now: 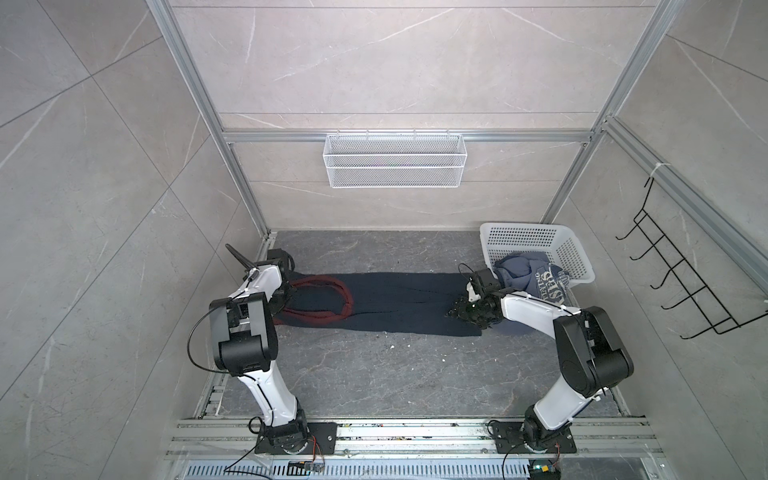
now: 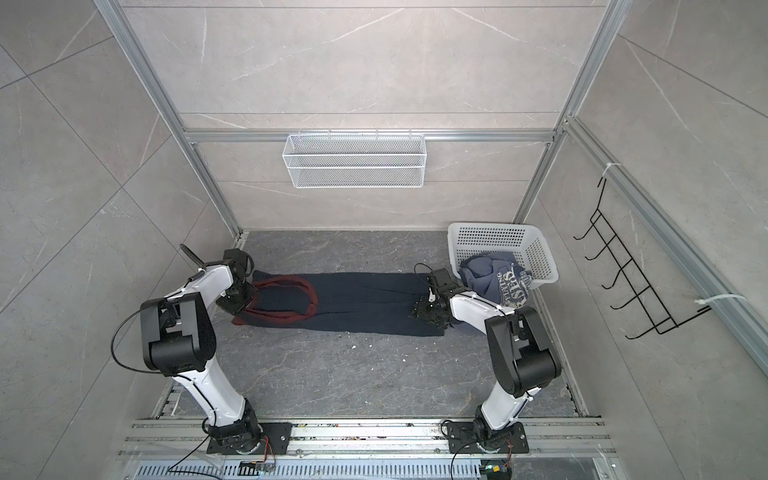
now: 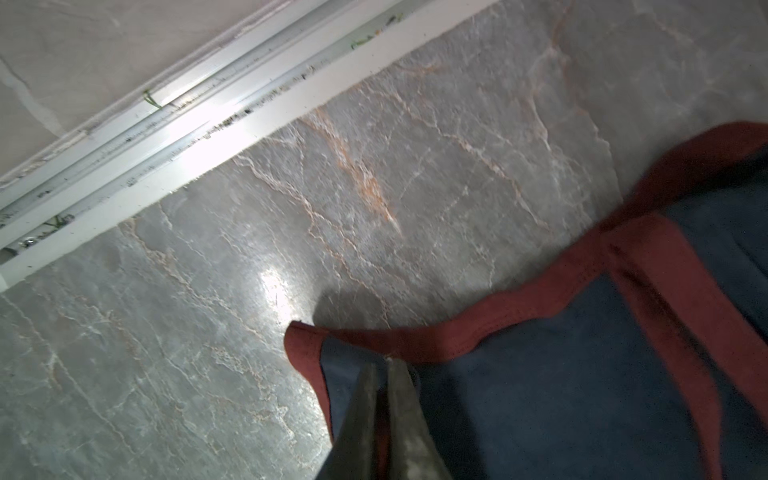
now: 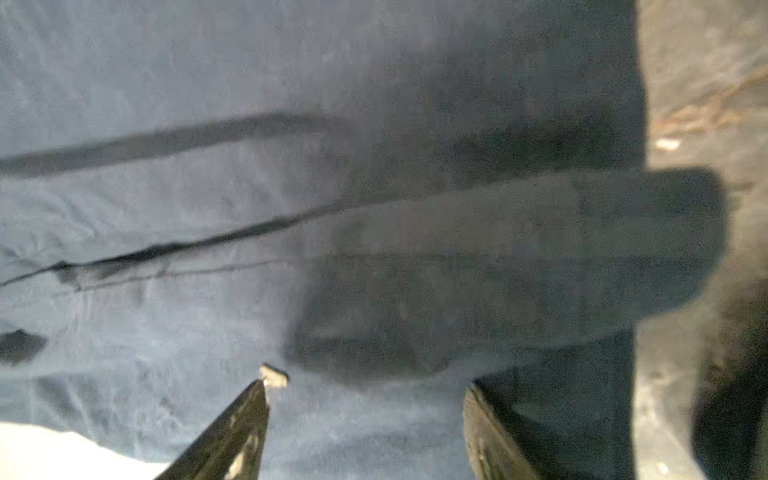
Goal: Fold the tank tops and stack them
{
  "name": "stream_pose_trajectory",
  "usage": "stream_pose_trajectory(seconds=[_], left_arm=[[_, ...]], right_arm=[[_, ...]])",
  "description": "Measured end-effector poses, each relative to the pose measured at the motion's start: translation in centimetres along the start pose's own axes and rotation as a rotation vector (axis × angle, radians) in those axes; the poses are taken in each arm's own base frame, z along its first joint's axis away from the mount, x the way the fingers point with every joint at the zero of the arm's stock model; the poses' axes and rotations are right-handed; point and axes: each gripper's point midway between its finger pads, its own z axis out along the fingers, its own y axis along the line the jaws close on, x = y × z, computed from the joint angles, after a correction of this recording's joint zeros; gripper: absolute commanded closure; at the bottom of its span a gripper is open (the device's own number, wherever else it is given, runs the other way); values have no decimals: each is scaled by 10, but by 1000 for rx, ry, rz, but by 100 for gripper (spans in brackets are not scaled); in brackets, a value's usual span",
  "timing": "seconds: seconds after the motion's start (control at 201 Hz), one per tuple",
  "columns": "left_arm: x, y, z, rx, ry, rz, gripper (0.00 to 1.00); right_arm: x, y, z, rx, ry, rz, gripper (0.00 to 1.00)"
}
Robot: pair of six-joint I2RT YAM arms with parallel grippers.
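Observation:
The dark navy tank top [image 1: 399, 299] [image 2: 365, 301] lies stretched long across the floor, its maroon-trimmed straps at the left end. My left gripper [image 2: 243, 297] [image 3: 384, 363] is shut on a strap corner of it, with maroon trim [image 3: 415, 338] pinched between the fingers. At the right end my right gripper [image 1: 461, 311] [image 2: 422, 309] [image 4: 368, 386] hangs open just over the navy cloth [image 4: 208, 208], nothing between its fingers. The slate-blue tank top [image 1: 536, 278] [image 2: 498, 278] with whitish lettering sits crumpled in the white basket [image 1: 532, 237] and spills over its front rim.
A white wire basket [image 1: 395, 166] hangs on the back wall and a black hook rack [image 1: 681, 282] on the right wall. An aluminium rail [image 3: 166, 137] runs along the floor's left edge, close to my left gripper. Bare floor lies in front of the navy top.

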Motion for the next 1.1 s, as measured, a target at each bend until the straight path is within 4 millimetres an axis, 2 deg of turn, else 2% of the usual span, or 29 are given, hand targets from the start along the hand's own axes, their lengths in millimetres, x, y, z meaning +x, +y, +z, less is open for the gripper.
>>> stream_pose_trajectory(seconds=[0.244, 0.324, 0.398, 0.443, 0.538, 0.657, 0.806, 0.976, 1.04, 1.105], left_arm=[[19, 20, 27, -77, 110, -3, 83], [19, 22, 28, -81, 117, -10, 75], [20, 24, 29, -82, 120, -18, 62], [22, 27, 30, -85, 125, -20, 59], [28, 36, 28, -90, 131, -30, 40], [30, 48, 11, -65, 111, -52, 20], [14, 51, -26, 15, 22, -91, 6], [5, 53, -55, 86, -44, -107, 2], [10, 52, -63, 95, -64, -83, 2], [24, 39, -74, 126, -75, -23, 3]], right_arm=[[-6, -4, 1, 33, -23, 1, 24], [-7, -6, 0, 40, -28, 0, 24], [-7, -7, -1, 43, -32, 0, 24], [-6, -7, -2, 44, -34, 0, 24], [-5, -8, -5, 45, -34, 3, 24], [-5, -8, -12, 44, -37, 3, 24], [-7, -4, -25, 34, -57, -1, 23], [-7, -2, -35, 29, -69, -3, 23], [-7, -2, -37, 30, -67, -4, 23], [-7, -1, -39, 31, -65, -10, 23]])
